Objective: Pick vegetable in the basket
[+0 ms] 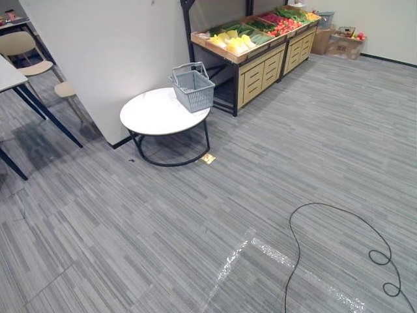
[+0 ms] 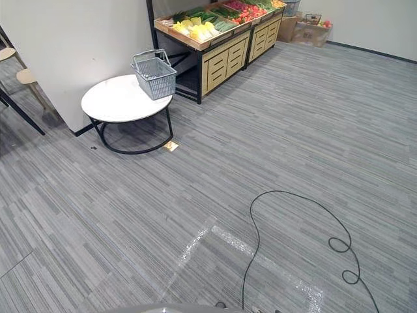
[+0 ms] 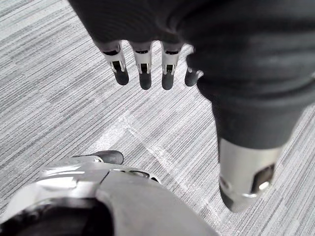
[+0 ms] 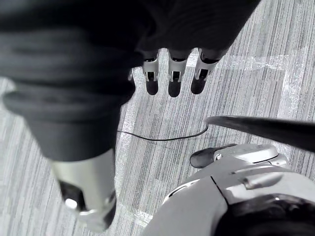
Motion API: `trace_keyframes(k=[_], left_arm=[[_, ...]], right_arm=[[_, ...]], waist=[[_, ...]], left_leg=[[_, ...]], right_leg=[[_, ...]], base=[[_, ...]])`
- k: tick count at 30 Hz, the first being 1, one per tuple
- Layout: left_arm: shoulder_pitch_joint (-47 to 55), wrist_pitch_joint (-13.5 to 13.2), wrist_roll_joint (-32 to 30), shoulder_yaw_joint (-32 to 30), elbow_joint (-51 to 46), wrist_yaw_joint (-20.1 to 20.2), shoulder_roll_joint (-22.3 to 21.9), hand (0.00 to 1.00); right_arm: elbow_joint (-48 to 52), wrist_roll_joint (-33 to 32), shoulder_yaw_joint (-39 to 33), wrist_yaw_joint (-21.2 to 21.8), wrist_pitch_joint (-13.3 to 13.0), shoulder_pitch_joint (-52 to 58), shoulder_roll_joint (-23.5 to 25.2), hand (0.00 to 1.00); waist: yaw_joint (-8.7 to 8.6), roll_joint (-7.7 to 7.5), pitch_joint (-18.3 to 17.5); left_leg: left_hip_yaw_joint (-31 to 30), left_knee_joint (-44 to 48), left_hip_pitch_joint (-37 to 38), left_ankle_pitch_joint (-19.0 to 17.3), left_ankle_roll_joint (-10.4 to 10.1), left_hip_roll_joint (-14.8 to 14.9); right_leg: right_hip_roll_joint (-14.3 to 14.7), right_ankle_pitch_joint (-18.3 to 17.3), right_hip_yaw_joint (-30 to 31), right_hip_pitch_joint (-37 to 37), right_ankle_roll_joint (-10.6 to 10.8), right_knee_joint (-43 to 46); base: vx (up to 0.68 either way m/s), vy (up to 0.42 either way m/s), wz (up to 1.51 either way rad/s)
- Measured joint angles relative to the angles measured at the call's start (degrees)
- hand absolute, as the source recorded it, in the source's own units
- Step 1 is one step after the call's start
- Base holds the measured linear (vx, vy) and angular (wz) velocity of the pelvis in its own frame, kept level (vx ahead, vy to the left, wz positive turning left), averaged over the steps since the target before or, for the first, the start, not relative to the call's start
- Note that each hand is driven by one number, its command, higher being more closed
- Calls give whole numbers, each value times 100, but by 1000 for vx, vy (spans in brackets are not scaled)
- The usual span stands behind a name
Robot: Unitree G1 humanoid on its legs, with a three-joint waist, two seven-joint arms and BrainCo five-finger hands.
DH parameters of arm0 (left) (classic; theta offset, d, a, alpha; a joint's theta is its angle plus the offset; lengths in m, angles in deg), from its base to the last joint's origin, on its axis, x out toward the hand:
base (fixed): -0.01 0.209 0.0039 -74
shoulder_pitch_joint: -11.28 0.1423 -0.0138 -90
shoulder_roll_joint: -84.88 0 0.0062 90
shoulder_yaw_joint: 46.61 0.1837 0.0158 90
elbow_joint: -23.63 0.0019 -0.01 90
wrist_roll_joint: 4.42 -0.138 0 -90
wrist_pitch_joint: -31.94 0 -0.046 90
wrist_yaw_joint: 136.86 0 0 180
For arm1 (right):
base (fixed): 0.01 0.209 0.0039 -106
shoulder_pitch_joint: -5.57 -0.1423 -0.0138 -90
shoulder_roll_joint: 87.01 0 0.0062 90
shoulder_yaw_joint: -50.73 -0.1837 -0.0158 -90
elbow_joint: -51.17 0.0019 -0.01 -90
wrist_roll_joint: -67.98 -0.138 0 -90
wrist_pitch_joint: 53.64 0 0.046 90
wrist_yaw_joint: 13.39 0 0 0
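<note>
Left hand (image 3: 144, 73): hanging low over the floor (image 1: 195, 215), fingers straight and loose, holding nothing. Right hand (image 4: 174, 81): likewise on the other side, fingers relaxed, empty. Down at the sides presumably for walking, with nothing to grasp within reach; well apart from basket and produce alike.

Basket (image 1: 193, 88): grey mesh, upright, handle up, on the far right edge of the round white worktop (image 1: 153, 114), left of centre in the scene. Set on the side nearest the stand (image 1: 260, 72), likely for a short carry from one to the other. Seems empty, though hard to tell through the mesh.

Vegetables (image 1: 238, 40): yellow, green and red, heaped on the sloped top of the stand, just right of the basket and farther off. Sloped toward the open floor, so probably easy to take from the front.

Step in hand, as judged: approach only. Calls for walking up to the stand before any reach; picking not yet begun
</note>
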Motion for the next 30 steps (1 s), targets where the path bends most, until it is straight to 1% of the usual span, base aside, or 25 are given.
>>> trace_keyframes(k=[4,8,14,16,18,19,21,22,23,24,25,26,27,28,29,30], left_arm=[[-1,-10,0,14,0,42,7,0],[-3,-43,5,13,6,98,17,0],[-53,-59,7,13,12,183,52,0],[-104,-60,18,-1,9,177,53,0],[-126,-59,50,0,6,152,51,0],[-191,-60,57,-1,-6,142,66,0],[-352,-61,125,-9,-13,76,95,0],[-395,-62,258,-90,-60,34,102,0],[-392,-63,270,-121,-78,32,104,0],[-350,-66,273,-246,-137,33,117,0],[-291,-65,274,-440,-242,36,104,0],[-246,-64,277,-591,-295,38,46,0],[-161,-68,316,-946,-421,37,-141,0],[-54,-69,430,-1185,-561,46,-259,0],[-23,-81,479,-1250,-572,49,-298,0],[6,-90,512,-1313,-596,62,-331,0]], right_arm=[[-2,-9,1,12,1,0,-2,0],[-7,-345,-16,101,5,10,11,0],[-5,-441,-44,89,4,0,43,0],[3,-450,-58,86,2,-49,47,0],[27,-524,-65,27,1,-165,47,0],[74,-634,-72,-29,-4,-281,48,0],[166,-839,-208,-71,-15,-331,110,0],[189,-937,-246,-88,-32,-324,163,0],[190,-948,-243,-87,-39,-323,167,0],[188,-963,-230,-78,-73,-307,194,0],[177,-962,-227,-52,-89,-299,218,0],[185,-959,-235,-32,-95,-281,210,0],[259,-954,-237,-10,-105,-208,177,0],[390,-951,-211,-13,-109,-118,180,0],[445,-951,-193,-10,-118,-83,188,0],[465,-950,-167,-12,-116,-90,179,0]], waist=[[-2,-3,2],[-4,-17,10],[-9,-63,64],[-11,-51,107],[-11,15,162],[-14,-9,293],[-39,-24,504],[-35,-84,568],[-33,-95,574],[-11,-170,572],[-15,-243,613],[-13,-225,631],[1,-123,655],[13,-84,683],[22,-71,677],[37,-46,662]], left_leg=[[17,-7,0,0,0,18],[32,-38,8,-1,0,9],[61,-68,-4,0,1,-2],[148,-68,-72,5,8,-1],[264,-59,-191,28,-4,23],[321,-48,-272,53,-34,34],[332,32,-352,55,-65,68],[377,353,-469,-130,-319,135],[406,466,-506,-181,-387,164],[516,1161,-754,-317,-556,289],[614,2368,-1169,-299,-550,511],[601,3031,-1391,-244,-471,684],[565,4196,-1784,39,-109,1054],[472,5064,-2079,513,198,1336],[357,5398,-2236,735,211,1363],[176,5666,-2426,594,173,1329]], right_leg=[[19,1,3,-5,-1,-7],[20,17,5,-13,-24,-11],[19,18,17,-53,-27,-10],[23,42,73,-154,-62,22],[37,27,177,-387,-88,179],[38,-85,194,-621,-238,464],[23,-365,146,-900,-306,984],[-1,-703,115,-1106,-371,1440],[-6,-764,103,-1131,-392,1526],[-45,-970,86,-1173,-484,1711],[-60,-1049,94,-1042,-557,1756],[-28,-1087,91,-932,-597,1756],[85,-1202,96,-710,-656,1780],[184,-1330,147,-498,-730,1828],[213,-1388,197,-420,-777,1859],[224,-1457,272,-341,-823,1882]], base=[[-19,-39,-1],[-6,-9,-2],[-8,-8,-2],[-30,-24,-19],[-37,-27,-31],[-35,-30,-19],[-31,-72,-6],[-16,-87,-3],[10,-122,-2],[80,-185,0],[80,-185,0],[150,-224,-9],[165,-144,-14],[209,-156,-17],[171,-67,-21],[195,-41,-32]])
